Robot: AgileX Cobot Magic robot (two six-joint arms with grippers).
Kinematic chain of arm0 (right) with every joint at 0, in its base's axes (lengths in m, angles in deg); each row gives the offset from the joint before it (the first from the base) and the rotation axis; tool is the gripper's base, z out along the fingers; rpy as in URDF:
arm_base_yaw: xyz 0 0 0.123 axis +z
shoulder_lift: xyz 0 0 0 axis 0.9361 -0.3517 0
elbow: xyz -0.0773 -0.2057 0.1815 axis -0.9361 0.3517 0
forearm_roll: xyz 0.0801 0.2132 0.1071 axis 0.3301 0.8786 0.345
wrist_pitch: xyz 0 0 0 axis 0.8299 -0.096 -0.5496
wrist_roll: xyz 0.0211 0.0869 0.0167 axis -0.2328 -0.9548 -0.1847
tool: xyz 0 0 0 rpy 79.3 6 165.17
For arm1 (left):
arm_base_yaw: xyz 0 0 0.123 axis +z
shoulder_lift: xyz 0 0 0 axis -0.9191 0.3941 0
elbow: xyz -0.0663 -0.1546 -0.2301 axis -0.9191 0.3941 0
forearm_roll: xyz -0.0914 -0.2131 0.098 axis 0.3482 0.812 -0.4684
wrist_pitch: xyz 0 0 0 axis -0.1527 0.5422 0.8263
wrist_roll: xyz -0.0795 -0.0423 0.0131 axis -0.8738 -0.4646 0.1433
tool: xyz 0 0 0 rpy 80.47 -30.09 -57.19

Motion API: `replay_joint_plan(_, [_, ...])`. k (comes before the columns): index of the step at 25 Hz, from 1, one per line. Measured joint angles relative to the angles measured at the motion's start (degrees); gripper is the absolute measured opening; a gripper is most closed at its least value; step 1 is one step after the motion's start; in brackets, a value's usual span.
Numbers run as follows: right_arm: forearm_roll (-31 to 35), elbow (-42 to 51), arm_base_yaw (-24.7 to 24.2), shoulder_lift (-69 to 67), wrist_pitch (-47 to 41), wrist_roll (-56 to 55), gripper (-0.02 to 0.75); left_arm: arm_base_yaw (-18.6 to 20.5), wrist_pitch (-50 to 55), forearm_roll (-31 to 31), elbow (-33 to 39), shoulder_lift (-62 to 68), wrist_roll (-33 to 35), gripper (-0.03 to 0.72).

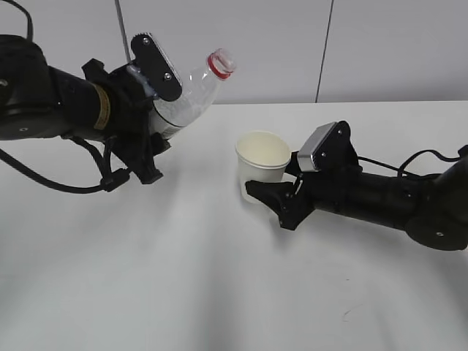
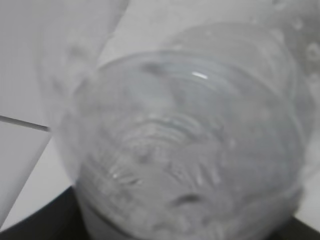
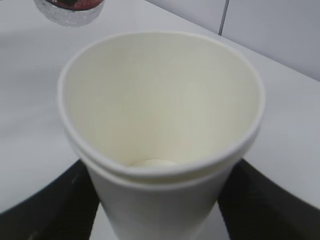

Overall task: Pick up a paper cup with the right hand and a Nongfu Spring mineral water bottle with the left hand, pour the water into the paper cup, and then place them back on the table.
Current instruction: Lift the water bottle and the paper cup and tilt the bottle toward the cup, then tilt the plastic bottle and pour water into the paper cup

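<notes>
My left gripper is shut on the clear Nongfu Spring bottle and holds it in the air, tilted, its red-ringed open neck pointing up and right toward the cup. The left wrist view is filled by the blurred bottle. My right gripper is shut on the cream-white paper cup, upright, just right of the table's middle. The right wrist view looks down into the cup, black fingers on both sides, and shows the bottle's mouth at top left. No water stream shows.
The white table stretches in front of both arms with only a few small dark marks. A pale wall with vertical seams stands behind it. The right arm's cable loops above the arm at far right.
</notes>
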Motion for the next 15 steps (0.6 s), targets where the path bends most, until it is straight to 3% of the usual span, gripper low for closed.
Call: replay_joint_plan(15, [-10.20, -3.24, 0.00, 0.11, -3.40, -4.16, 0.514, -0.20, 5.50, -11.27, 0.00, 0.00, 0.15, 0.420])
